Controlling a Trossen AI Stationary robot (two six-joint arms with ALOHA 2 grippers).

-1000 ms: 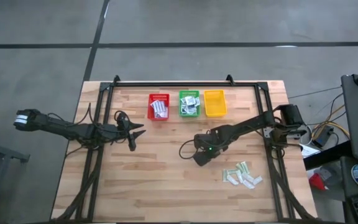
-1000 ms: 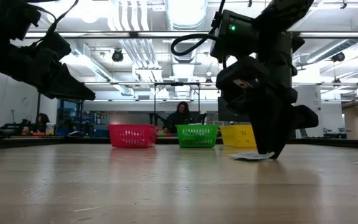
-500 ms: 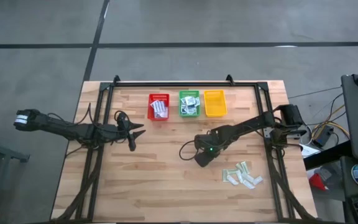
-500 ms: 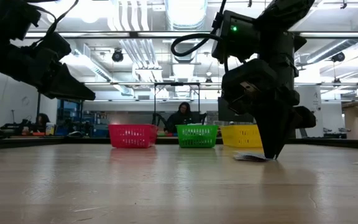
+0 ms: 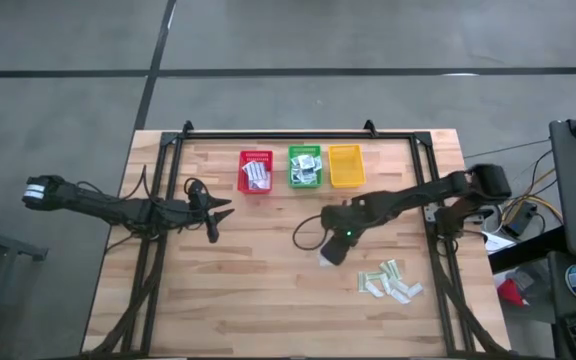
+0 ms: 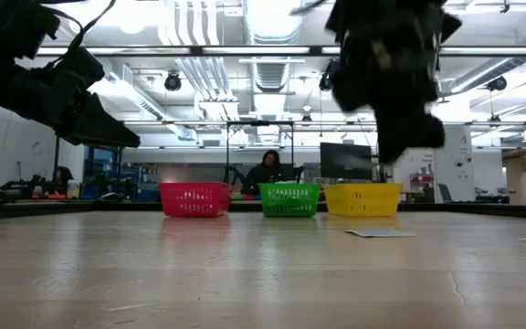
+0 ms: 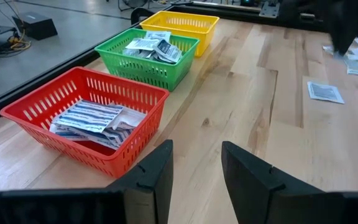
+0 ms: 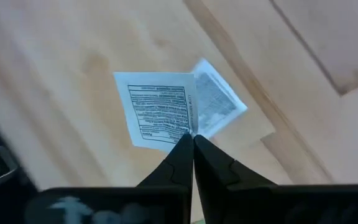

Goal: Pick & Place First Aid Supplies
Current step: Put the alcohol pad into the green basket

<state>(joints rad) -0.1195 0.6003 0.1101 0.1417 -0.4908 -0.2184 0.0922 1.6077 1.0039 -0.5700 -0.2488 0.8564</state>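
Pinches the corner of a small white packet (image 8: 160,109) with black print, between the two dark fingers (image 8: 179,162) of the right gripper (image 8: 193,140), pressed tight together. Holds it up off the wooden table (image 5: 248,290), near the middle and a bit to the right side. Shows a second packet (image 8: 219,102) just behind the first one, lying flat on the wood under the raised gripper. Lies alone there, in front of the yellow basket (image 6: 362,199) in the low view. Leaves a small heap of more packets (image 5: 390,282) near the right front part of the table, apart from the gripper.

Keeps the fingers (image 7: 151,174) of the left gripper (image 7: 196,168) spread apart, with nothing between them. Hangs above the left side of the table, pointing toward the red basket (image 5: 255,172). Holds striped white packets in that red basket, and small square ones in the green basket (image 5: 304,166) beside it. Stands in a row at the far edge: red, green, yellow.

Shows a person (image 6: 265,174) in dark clothes far back in the room
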